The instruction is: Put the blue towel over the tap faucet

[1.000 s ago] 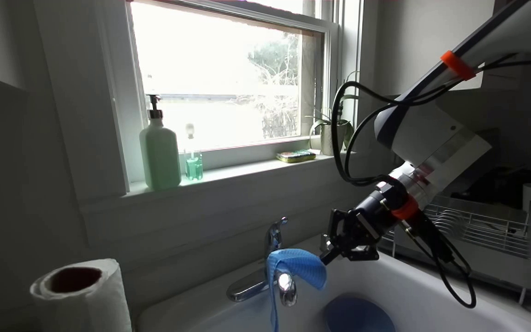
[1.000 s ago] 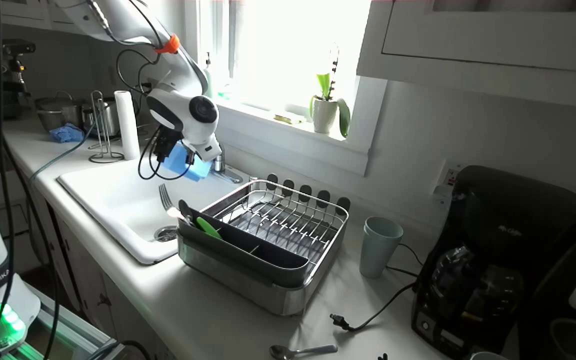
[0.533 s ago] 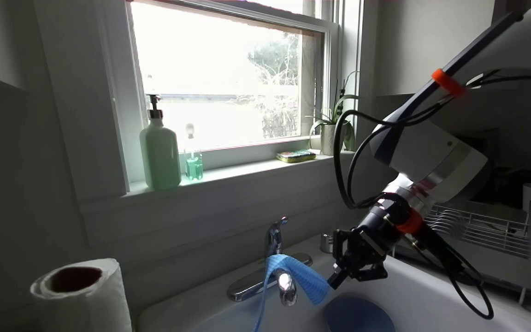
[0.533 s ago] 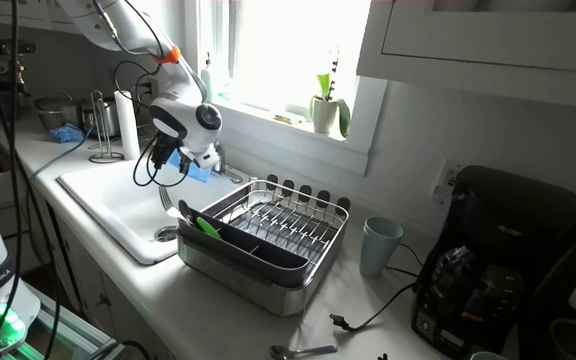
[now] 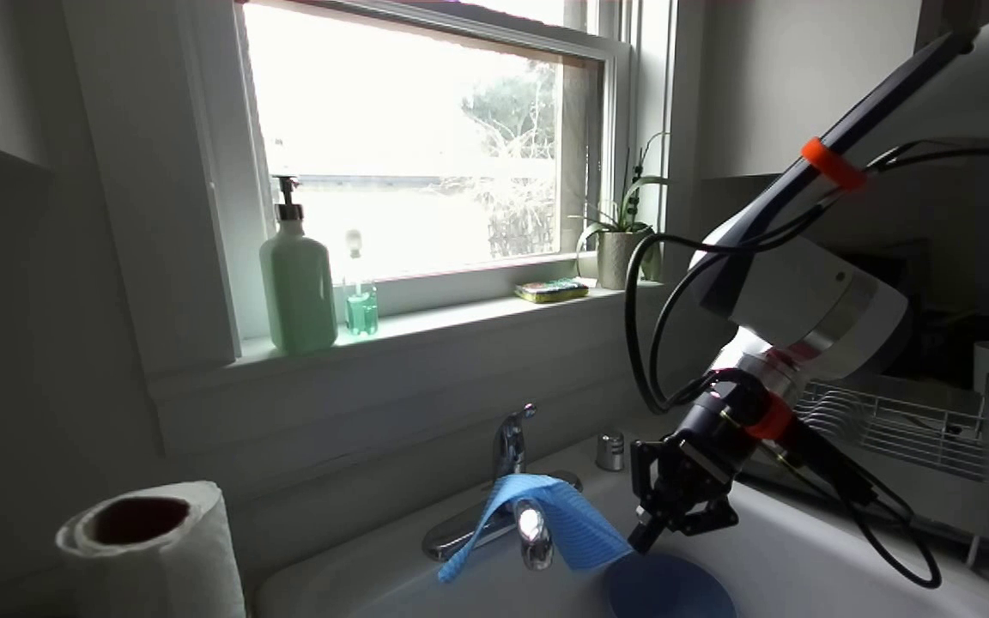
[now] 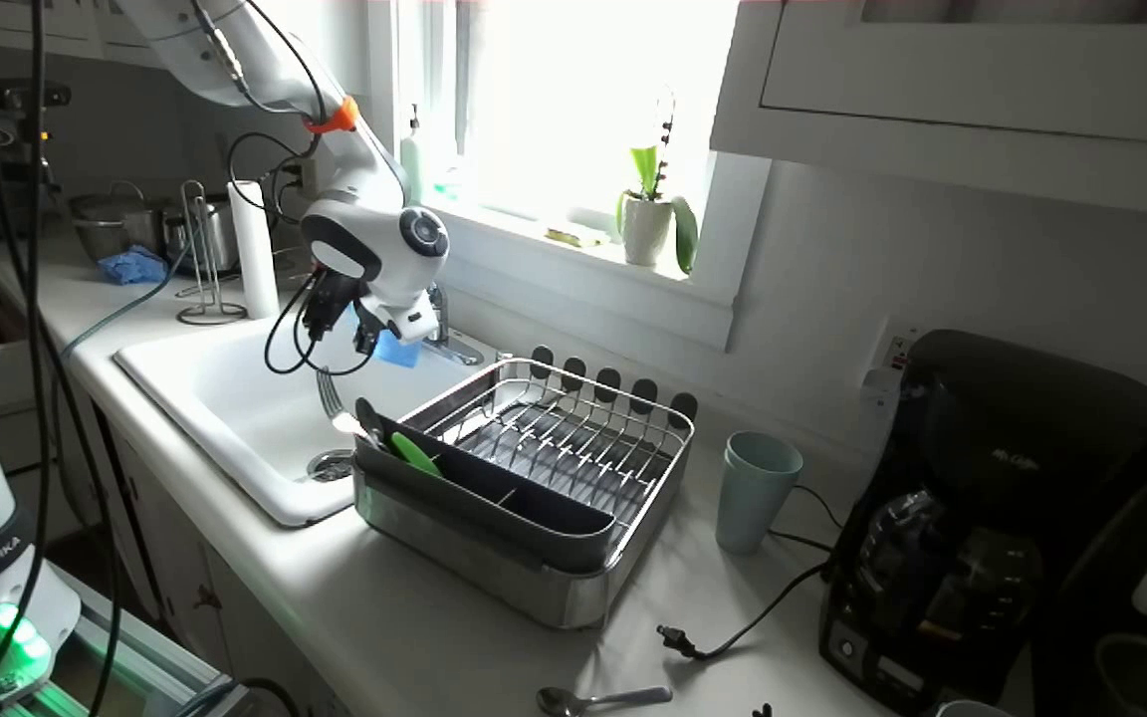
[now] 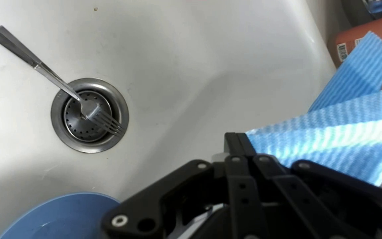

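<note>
Sink below, blue towel is draping tap faucet; my end effector is grasping one corner; release seems pending.

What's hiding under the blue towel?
Part of the chrome tap faucet. In an exterior view, its spout tip pokes out from under the blue towel, and its lever handle stands up behind. The towel covers the top of the spout, so that part can't be seen.

The area contains one blue towel, one crumpled blue cloth, one tap faucet, one gripper, two windowsill bottles, one sponge, one potted plant, one dish rack and one coffee maker.
</note>
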Robot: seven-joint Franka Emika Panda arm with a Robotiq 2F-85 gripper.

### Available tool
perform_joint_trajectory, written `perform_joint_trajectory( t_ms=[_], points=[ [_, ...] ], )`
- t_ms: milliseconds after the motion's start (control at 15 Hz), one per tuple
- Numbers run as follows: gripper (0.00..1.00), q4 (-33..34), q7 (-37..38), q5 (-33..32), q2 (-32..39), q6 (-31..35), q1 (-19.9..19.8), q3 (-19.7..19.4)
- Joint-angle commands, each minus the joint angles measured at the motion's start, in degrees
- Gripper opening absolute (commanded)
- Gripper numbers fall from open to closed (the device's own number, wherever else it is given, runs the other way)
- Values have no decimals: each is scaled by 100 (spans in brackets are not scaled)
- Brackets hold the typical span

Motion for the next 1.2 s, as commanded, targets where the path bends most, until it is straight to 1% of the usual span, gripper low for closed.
perform_joint_trajectory(
  t_ms=[0, 200, 267, 333, 400, 867, 1000, 1133],
  points=[
    [2, 67, 203, -183, 19, -129, -15, -28],
    [5, 74, 232, -196, 33, -110, -8, -28],
    [29, 72, 235, -189, 29, -95, -8, -29],
    [31, 68, 236, -190, 25, -90, -9, -31],
    [36, 74, 234, -178, 32, -71, -12, -35],
    [84, 61, 218, -161, 20, -78, -37, -47],
    [98, -20, 142, -135, -109, -114, -71, -74],
    [100, -176, 78, -250, -354, -204, -121, -140]
  ],
)
